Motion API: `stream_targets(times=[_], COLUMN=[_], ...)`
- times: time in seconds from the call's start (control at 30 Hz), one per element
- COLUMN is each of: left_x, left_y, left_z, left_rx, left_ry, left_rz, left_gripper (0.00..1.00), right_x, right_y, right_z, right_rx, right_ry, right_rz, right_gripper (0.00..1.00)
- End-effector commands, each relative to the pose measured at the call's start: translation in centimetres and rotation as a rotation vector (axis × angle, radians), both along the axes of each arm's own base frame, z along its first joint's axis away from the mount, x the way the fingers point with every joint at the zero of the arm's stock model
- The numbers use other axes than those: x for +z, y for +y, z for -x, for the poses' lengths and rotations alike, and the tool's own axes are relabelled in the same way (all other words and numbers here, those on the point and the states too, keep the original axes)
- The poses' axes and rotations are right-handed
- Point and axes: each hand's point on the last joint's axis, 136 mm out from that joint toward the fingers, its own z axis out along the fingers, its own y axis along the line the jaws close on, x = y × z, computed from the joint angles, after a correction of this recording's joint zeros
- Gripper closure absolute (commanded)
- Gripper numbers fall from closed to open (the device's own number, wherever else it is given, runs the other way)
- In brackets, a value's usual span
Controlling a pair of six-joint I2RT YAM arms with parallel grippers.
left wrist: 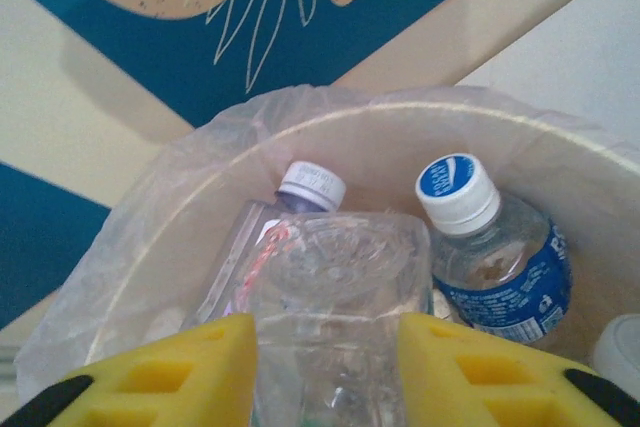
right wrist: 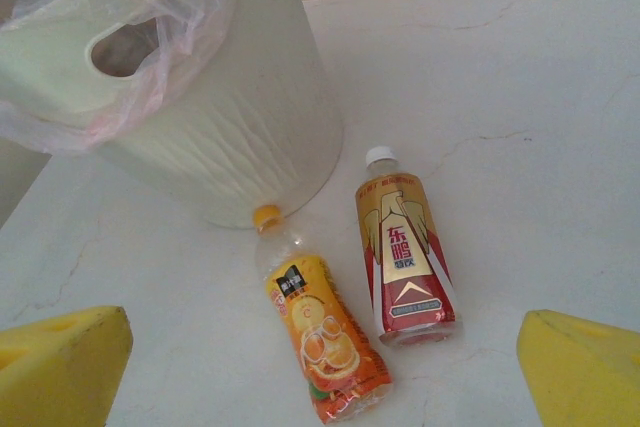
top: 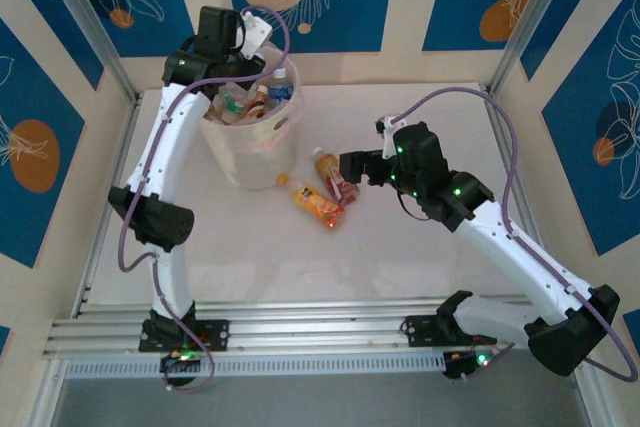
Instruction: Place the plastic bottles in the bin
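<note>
White table [top: 250, 247], cream bin [top: 250, 159] standing on it, orange-label bottle [top: 318, 205] and red-label bottle [top: 334, 176] lying beside the bin

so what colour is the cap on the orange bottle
Orange-yellow cap, clearest in the right wrist view.

Left claw [top: 256, 39] hangs over the bin [top: 250, 162]; orange bottle [top: 320, 204] and red bottle [top: 334, 176] lie beside.

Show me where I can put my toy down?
Bare table lies between the bin and the near rail, and in the far right corner behind the right arm. It is crowded beside the bin, where the orange bottle and red bottle lie.
</note>
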Motion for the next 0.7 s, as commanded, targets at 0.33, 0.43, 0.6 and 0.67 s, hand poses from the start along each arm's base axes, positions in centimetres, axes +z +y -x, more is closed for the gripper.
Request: stream_targets(times=[0.33, 0.43, 0.6, 0.67], left_x=[-3.5, -4.3, -4.9, -4.5], left_y=[-1.9, -2.2, -1.6, -1.3], left_z=[-1.3, -1.3, -1.0, -0.8], left_rx=[-0.043, -0.053, -0.034, -0.019], left_ry=[0.103, 0.126, 0.148, 0.141], left_rz=[0.1, 0.096, 0.071, 0.065], left_gripper=[0.79, 0.79, 0.77, 0.75], right_x=[1.6, 1.5, 1.2, 1.0], right_y=[-0.6, -0.6, -0.8, -0.9], right_z=[0.0, 0.0, -0.1, -0.1], right_rx=[-0.036, -0.038, -0.045, -0.049], right_ry=[-0.023, -0.018, -0.009, -0.005], right_rz=[-0.008, -0.008, 0.004, 0.013], right_gripper=[0.01, 0.01, 0.01, 0.01])
